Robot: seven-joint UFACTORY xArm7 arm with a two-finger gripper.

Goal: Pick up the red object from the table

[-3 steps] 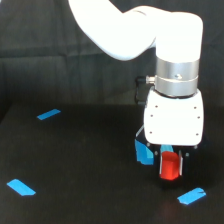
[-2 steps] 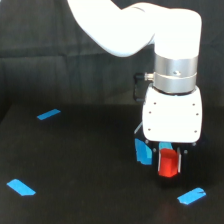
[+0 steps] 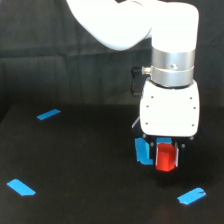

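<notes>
White arm's tool (image 3: 165, 159) hangs low over matte black table (image 3: 75, 165), at exterior view's right. Small bright red-orange faceted block (image 3: 166, 157) sits between tool's dark fingers, clamped from both sides; tool closed to block's width. Block now higher than 1.0 s ago, appears clear of table. Flat blue square piece (image 3: 144, 151) just beside block, on exterior view's left side. Blue tape strips unchanged: far-left strip (image 3: 48, 114), near-left strip (image 3: 21, 187), near-right strip (image 3: 191, 195).
</notes>
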